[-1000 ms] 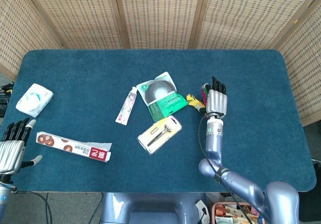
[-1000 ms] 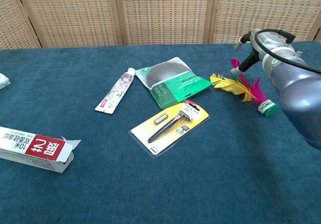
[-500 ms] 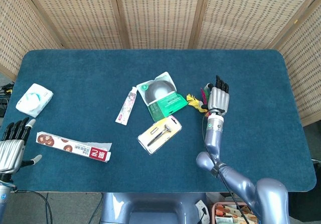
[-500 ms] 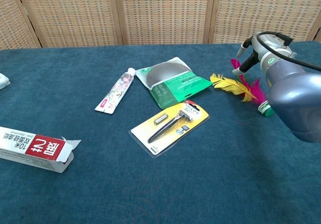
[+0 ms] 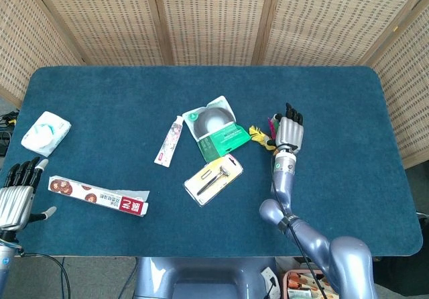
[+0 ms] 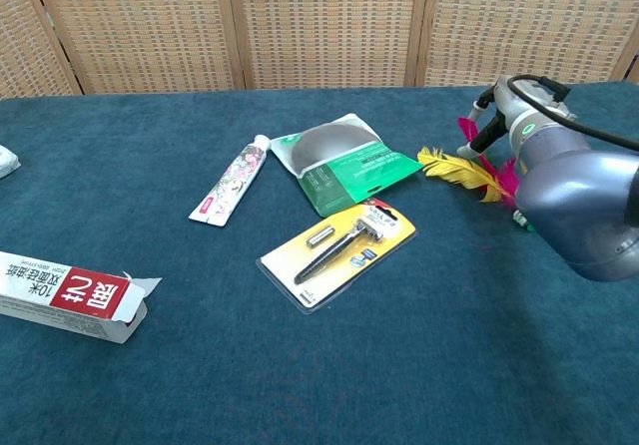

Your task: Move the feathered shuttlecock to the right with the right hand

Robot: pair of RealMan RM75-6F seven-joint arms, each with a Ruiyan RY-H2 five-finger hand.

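Covering most of the feathered shuttlecock (image 5: 263,133), the right robot hand (image 5: 289,133) lies flat over it, fingers extended; whether it grips cannot be told. The shuttlecock lies right of the green packet (image 5: 216,129), the razor pack (image 5: 213,178) nearby. The left robot hand (image 5: 16,192), fingers apart, sits off the counter (image 5: 100,98).

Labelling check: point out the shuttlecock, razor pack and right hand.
shuttlecock (image 6: 452,165): chest view, on the yellow feather.
razor pack (image 5: 213,177): head view, middle of the yellow card.
right hand (image 5: 289,134): head view, back of the hand.
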